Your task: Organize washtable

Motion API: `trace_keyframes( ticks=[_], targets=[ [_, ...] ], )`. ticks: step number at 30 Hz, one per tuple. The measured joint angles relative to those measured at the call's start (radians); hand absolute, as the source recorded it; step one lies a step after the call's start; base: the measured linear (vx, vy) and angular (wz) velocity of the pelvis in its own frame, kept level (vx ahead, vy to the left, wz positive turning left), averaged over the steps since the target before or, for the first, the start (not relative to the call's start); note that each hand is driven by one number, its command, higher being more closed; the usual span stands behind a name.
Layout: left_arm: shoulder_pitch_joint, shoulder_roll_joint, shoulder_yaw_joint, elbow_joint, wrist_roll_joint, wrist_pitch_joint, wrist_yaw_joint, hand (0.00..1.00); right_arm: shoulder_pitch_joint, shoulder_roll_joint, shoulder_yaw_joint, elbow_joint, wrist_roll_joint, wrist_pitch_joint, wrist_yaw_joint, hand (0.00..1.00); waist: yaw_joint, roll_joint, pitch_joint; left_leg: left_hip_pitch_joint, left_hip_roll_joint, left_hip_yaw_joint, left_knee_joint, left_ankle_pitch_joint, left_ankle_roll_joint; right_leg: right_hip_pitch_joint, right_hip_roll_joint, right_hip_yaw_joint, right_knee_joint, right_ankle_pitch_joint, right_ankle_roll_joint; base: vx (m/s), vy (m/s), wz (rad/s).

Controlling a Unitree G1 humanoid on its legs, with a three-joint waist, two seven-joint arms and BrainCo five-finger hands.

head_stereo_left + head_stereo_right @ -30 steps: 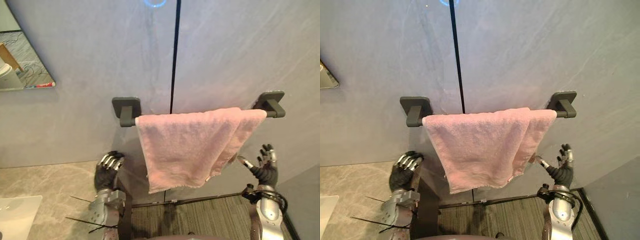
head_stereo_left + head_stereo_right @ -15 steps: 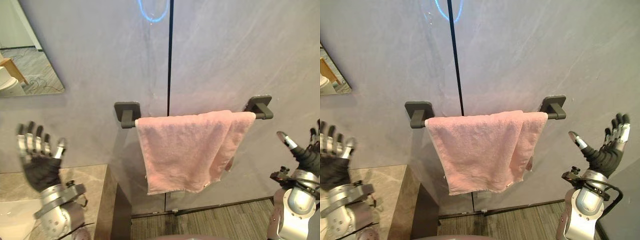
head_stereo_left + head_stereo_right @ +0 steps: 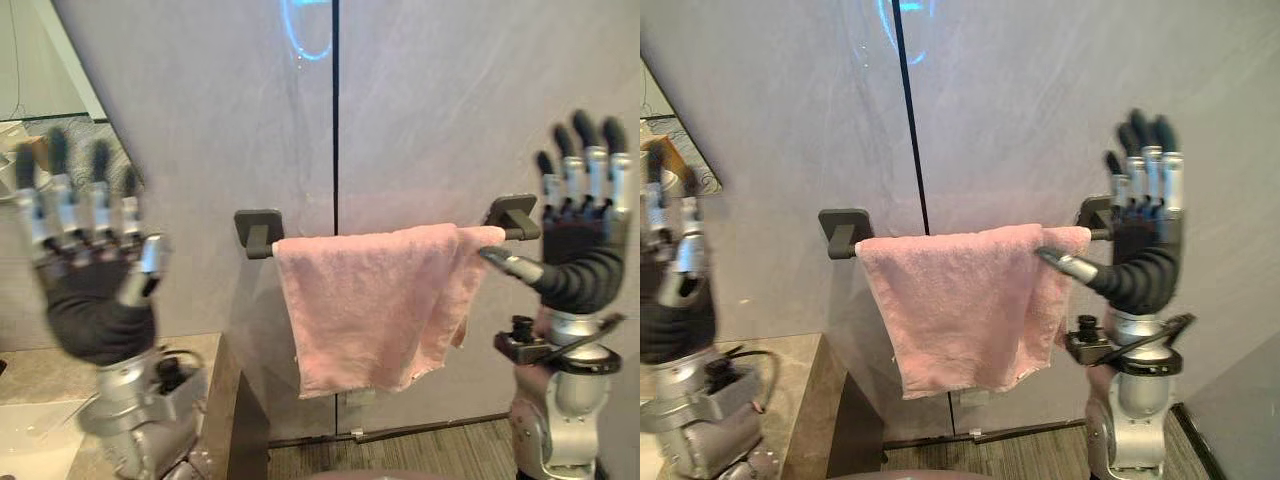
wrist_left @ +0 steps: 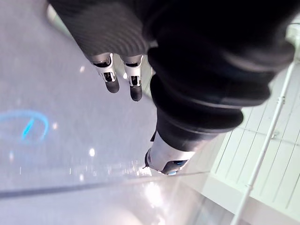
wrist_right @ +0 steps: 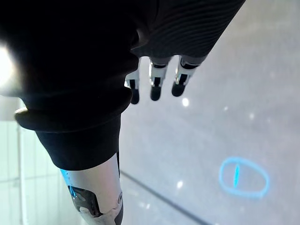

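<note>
Change: hands now level with towel bar (image 3: 258,230), formerly below (camera shifted too).
Left hand (image 3: 95,290): left of bar, fingers straight.
Right hand (image 3: 585,255): at bar's right end, fingers straight.
Towel (image 3: 365,300): draped over bar.
Left wrist view: white slatted panel (image 4: 262,154) past the fingers.

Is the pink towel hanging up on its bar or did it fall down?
Hanging up. The pink towel drapes over the dark wall bar, its bottom edge dangling free.
</note>
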Motion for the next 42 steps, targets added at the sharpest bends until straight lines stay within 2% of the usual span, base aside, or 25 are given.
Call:
trace_keyframes(
  ticks=[2, 5, 12, 14, 19, 21, 26, 34, 42],
  targets=[
    [-0.046, 0.041, -0.136, 0.059, -0.062, 0.021, -0.058, 0.00, -0.001, -0.024, 0.092, 0.000, 0.064, 0.001, 0.056, 0.00, 0.000, -0.001, -0.001, 0.002, -0.002, 0.001, 0.000, 0.000, 0.000, 0.001, -0.001, 0.001, 0.003, 0.000, 0.000, -0.06, -0.027, -0.01],
    [-0.056, 0.065, -0.248, 0.145, -0.148, 0.062, -0.107, 0.00, 0.000, -0.051, 0.143, 0.003, 0.111, 0.007, 0.103, 0.00, -0.003, -0.002, 0.000, 0.006, -0.003, 0.004, 0.000, 0.000, 0.000, 0.000, -0.002, 0.006, 0.005, 0.000, 0.000, -0.05, -0.021, -0.04],
    [-0.085, 0.105, -0.374, 0.253, -0.198, 0.122, -0.156, 0.00, 0.045, -0.128, 0.214, 0.064, 0.132, 0.045, 0.163, 0.00, -0.007, -0.004, 0.003, 0.014, -0.002, 0.011, 0.000, 0.000, 0.000, 0.002, 0.000, 0.012, 0.008, 0.000, 0.000, -0.05, -0.025, -0.04],
    [-0.102, 0.122, -0.422, 0.288, -0.202, 0.136, -0.175, 0.00, 0.078, -0.197, 0.252, 0.097, 0.137, 0.056, 0.192, 0.00, -0.003, -0.004, 0.005, 0.019, -0.003, 0.019, -0.002, -0.001, 0.001, 0.002, 0.000, 0.020, 0.010, 0.000, 0.001, -0.05, -0.024, -0.09],
    [-0.097, 0.152, -0.453, 0.392, -0.202, 0.152, -0.175, 0.00, 0.135, -0.288, 0.236, 0.163, 0.138, 0.069, 0.194, 0.00, -0.007, -0.002, 0.011, 0.020, -0.004, 0.029, -0.003, -0.002, 0.002, -0.003, -0.001, 0.030, 0.016, -0.002, 0.004, -0.04, -0.019, -0.06],
    [-0.093, 0.170, -0.470, 0.432, -0.202, 0.168, -0.172, 0.00, 0.154, -0.324, 0.237, 0.207, 0.131, 0.075, 0.195, 0.00, -0.021, 0.000, 0.012, 0.019, -0.004, 0.029, -0.004, -0.002, 0.002, -0.007, -0.001, 0.031, 0.020, -0.004, 0.005, -0.04, -0.024, 0.00],
    [-0.093, 0.186, -0.496, 0.480, -0.201, 0.196, -0.170, 0.00, 0.151, -0.367, 0.245, 0.280, 0.078, 0.077, 0.192, 0.00, -0.028, 0.002, 0.014, 0.010, -0.004, 0.033, -0.003, -0.002, 0.002, -0.020, -0.001, 0.034, 0.021, -0.004, 0.005, -0.03, -0.020, -0.02],
    [-0.093, 0.198, -0.486, 0.529, -0.197, 0.219, -0.143, 0.00, 0.125, -0.365, 0.270, 0.366, -0.074, 0.067, 0.148, 0.00, -0.027, -0.005, 0.031, -0.002, -0.004, 0.029, -0.002, -0.002, 0.002, -0.024, -0.001, 0.030, 0.013, -0.003, 0.006, -0.01, -0.013, 0.01],
    [-0.093, 0.173, -0.431, 0.573, -0.059, 0.240, -0.124, 0.00, 0.096, -0.262, 0.278, 0.453, -0.232, 0.064, 0.107, 0.00, -0.027, -0.012, 0.038, -0.016, -0.007, 0.020, -0.002, -0.002, 0.003, -0.030, -0.004, 0.022, 0.004, 0.000, 0.008, -0.01, -0.019, 0.02]
  ],
)
